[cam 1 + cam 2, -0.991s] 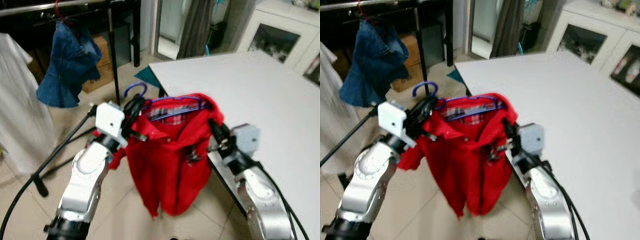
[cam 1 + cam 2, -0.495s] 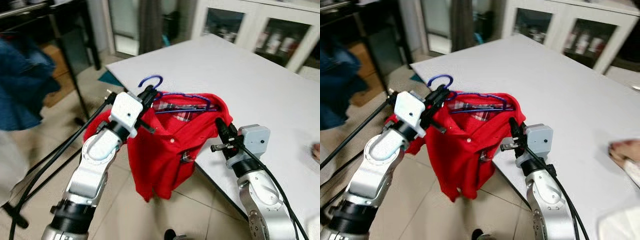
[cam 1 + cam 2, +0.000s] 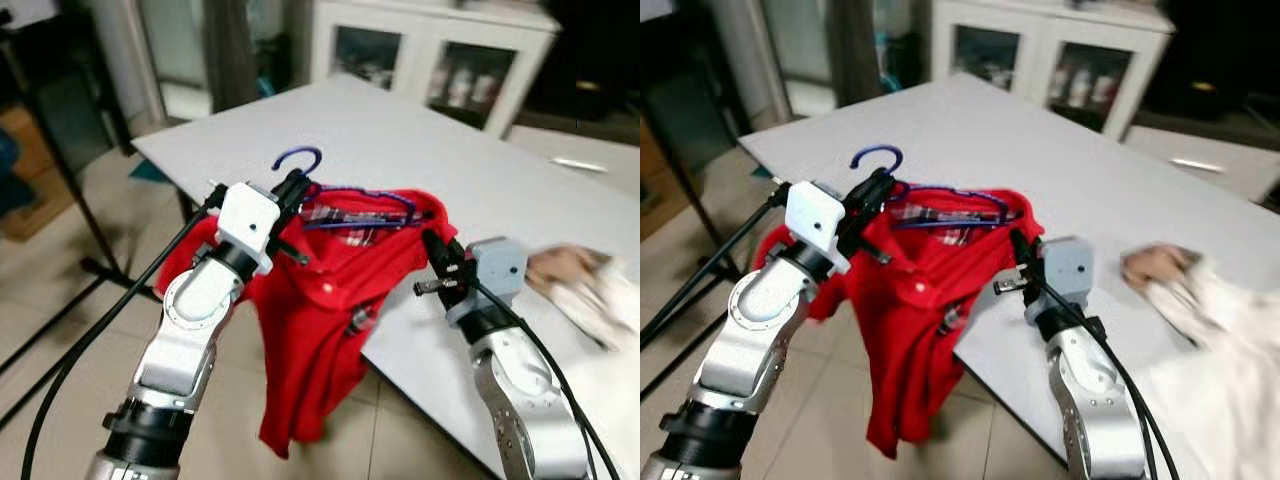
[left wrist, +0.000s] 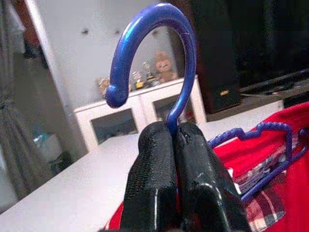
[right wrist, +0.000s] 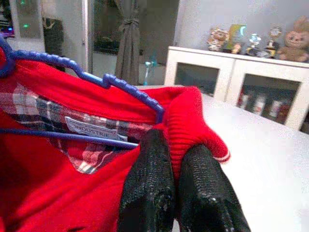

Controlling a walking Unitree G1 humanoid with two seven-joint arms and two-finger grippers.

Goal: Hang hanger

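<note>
Left eye view — white table, white cabinet behind — seemingly glass-fronted.

blue hanger, red shirt with plaid-lined collar, white table, black fingers

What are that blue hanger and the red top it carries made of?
The blue hanger looks like glossy moulded plastic: smooth, shiny, with a rounded knob at its hook tip. The red top looks like soft knitted fabric, ribbed at the edge, with a woven plaid lining inside the collar.
</note>
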